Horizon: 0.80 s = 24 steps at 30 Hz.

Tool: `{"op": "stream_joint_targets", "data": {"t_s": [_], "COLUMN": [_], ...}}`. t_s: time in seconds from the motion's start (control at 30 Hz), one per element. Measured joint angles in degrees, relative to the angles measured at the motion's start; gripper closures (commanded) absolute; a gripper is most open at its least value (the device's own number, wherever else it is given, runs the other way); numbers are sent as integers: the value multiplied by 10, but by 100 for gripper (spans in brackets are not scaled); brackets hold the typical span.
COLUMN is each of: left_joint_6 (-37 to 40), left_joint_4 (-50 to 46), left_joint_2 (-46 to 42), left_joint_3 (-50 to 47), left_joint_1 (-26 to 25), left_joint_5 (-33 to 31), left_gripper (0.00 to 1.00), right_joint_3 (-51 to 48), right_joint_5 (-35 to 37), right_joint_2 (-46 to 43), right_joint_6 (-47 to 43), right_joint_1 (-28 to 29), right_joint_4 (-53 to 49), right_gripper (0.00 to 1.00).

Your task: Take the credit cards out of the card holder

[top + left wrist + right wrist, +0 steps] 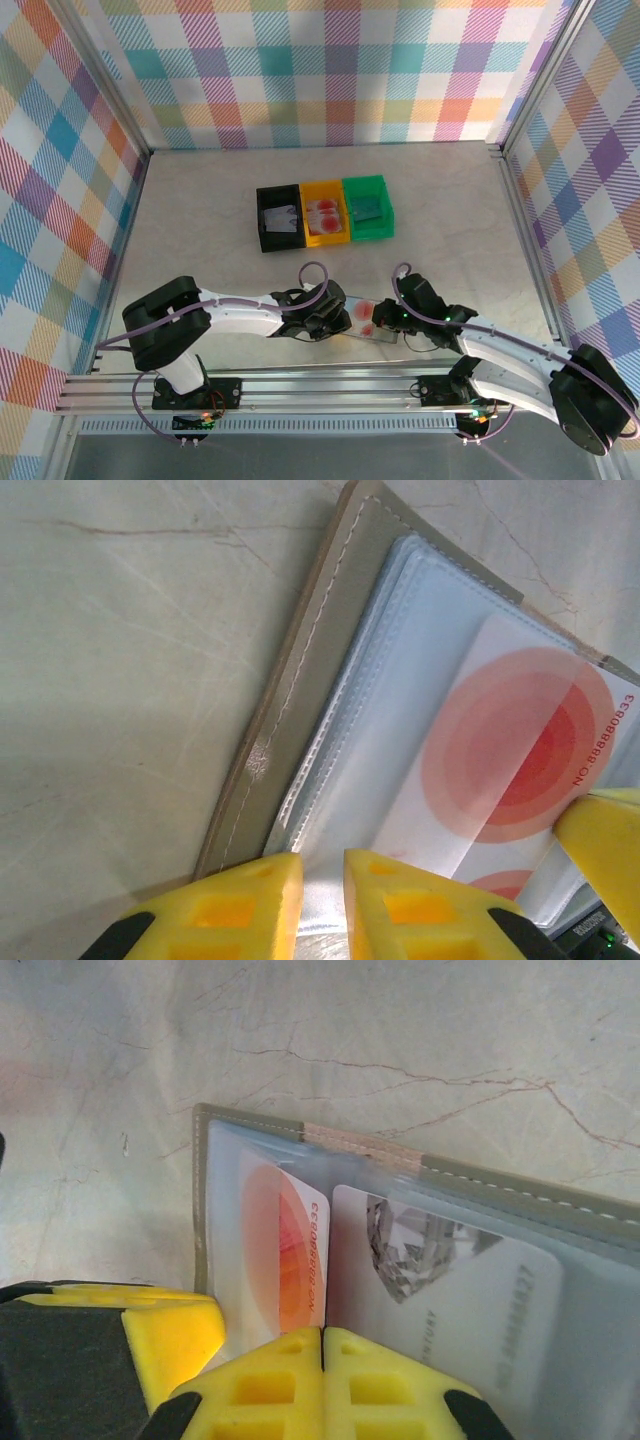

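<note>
The card holder (378,318) lies open on the table near the front edge, between my two grippers. Its tan cover (300,700) frames clear sleeves. A red-circled credit card (520,750) sits inside one sleeve, and in the right wrist view this red card (285,1250) lies beside a grey-white card (450,1290) with a diamond picture. My left gripper (322,865) hovers at the sleeve's edge, its jaws a narrow gap apart with only the shiny sleeve showing between them. My right gripper (322,1335) is shut, tips closed on the red card's edge.
A black bin (262,220), a yellow bin (325,185) and a green bin (365,181) stand in a row at mid-table, each with cards inside. Checked walls close in the table on three sides. The other arm's yellow finger (100,1340) sits close beside the holder.
</note>
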Motion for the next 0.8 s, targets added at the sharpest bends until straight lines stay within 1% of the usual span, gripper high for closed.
{"op": "stream_joint_targets", "data": {"t_s": [0.4, 0.57, 0.63, 0.73, 0.8], "left_joint_6": [2, 5, 6, 9, 11], "left_joint_4": [-16, -26, -32, -34, -34], "left_joint_2": [-2, -3, -3, -4, -4], "left_joint_3": [5, 8, 11, 13, 13], "left_joint_1": [0, 0, 0, 0, 0], "left_joint_5": [-3, -5, -5, -4, -4], "left_gripper": [78, 77, 74, 74, 69], "right_joint_3": [0, 0, 0, 0, 0], "right_joint_5": [-7, -21, -28, -39, -45], "right_joint_2": [-49, -78, -81, -82, -84], "right_joint_6": [-13, -19, -24, -29, -31], "right_joint_1": [-19, -22, -22, -22, -23], "right_joint_4": [-31, -37, -39, -46, -53], "right_gripper": [100, 100, 100, 100, 100]}}
